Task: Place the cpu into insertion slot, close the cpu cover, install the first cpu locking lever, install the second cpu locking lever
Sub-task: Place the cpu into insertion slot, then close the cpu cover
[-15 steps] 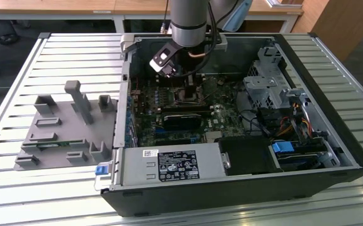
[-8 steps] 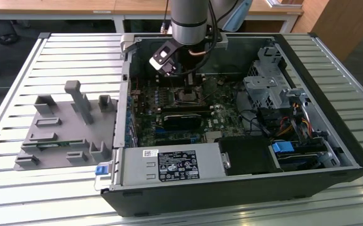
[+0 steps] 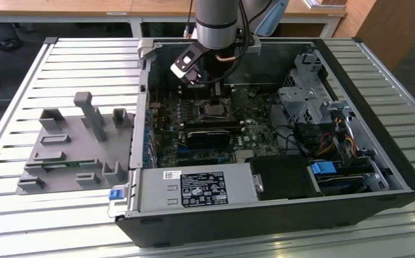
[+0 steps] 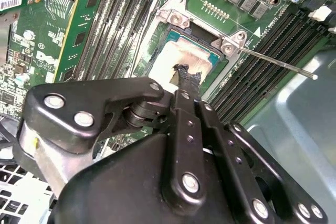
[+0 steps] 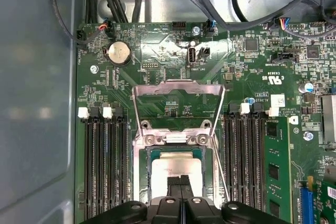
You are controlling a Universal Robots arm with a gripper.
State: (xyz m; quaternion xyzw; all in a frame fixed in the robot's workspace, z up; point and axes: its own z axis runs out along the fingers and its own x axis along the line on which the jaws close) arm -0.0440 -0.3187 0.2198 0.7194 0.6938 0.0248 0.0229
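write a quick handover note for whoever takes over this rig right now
Arm: gripper is down inside the computer case, jaws shut, tip at the face of the cpu and apparently touching it.
Parts: the cpu lies flat in the insertion slot and looks seated. The cpu cover is flipped open, away from the slot.
Done: cpu placed.
Not yet done: cover closing and both locking levers. One lever rod sticks out free beside the slot.
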